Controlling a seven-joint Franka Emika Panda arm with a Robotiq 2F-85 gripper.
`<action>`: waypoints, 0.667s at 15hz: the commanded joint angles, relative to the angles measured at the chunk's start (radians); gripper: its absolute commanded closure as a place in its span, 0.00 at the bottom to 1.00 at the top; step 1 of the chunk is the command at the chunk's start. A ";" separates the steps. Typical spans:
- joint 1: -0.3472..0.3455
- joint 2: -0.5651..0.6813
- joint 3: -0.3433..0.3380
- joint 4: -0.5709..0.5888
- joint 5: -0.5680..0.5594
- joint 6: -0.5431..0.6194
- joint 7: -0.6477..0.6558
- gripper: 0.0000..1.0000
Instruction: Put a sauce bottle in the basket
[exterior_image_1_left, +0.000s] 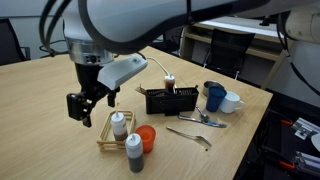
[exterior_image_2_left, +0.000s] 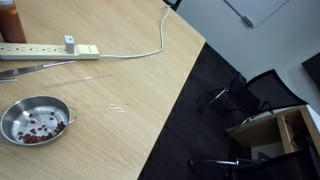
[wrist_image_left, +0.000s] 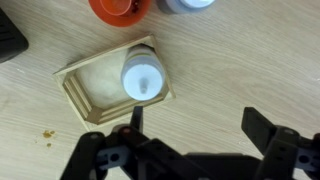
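The sauce bottle (exterior_image_1_left: 119, 125), with a white cap and a reddish-brown lower body, stands upright inside the tan slatted basket (exterior_image_1_left: 108, 143) on the wooden table. In the wrist view I look down on its white cap (wrist_image_left: 142, 78), with the basket (wrist_image_left: 88, 96) around it. My gripper (exterior_image_1_left: 82, 112) hangs just beside the basket, apart from the bottle. In the wrist view the gripper (wrist_image_left: 197, 128) is open and empty, with bare table between its fingers.
A dark-bodied white-capped bottle (exterior_image_1_left: 134, 152) and an orange round object (exterior_image_1_left: 147, 137) stand next to the basket. Behind are a black box (exterior_image_1_left: 170, 100), a blue mug (exterior_image_1_left: 214, 96), a white cup (exterior_image_1_left: 232, 102) and metal utensils (exterior_image_1_left: 198, 121). An exterior view shows a power strip (exterior_image_2_left: 50, 49) and a metal bowl (exterior_image_2_left: 34, 120).
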 joint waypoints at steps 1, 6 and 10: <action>0.027 -0.083 -0.008 -0.051 -0.013 -0.017 0.052 0.00; 0.080 -0.229 0.008 -0.144 -0.008 -0.109 0.155 0.00; 0.095 -0.194 0.006 -0.085 -0.014 -0.117 0.151 0.00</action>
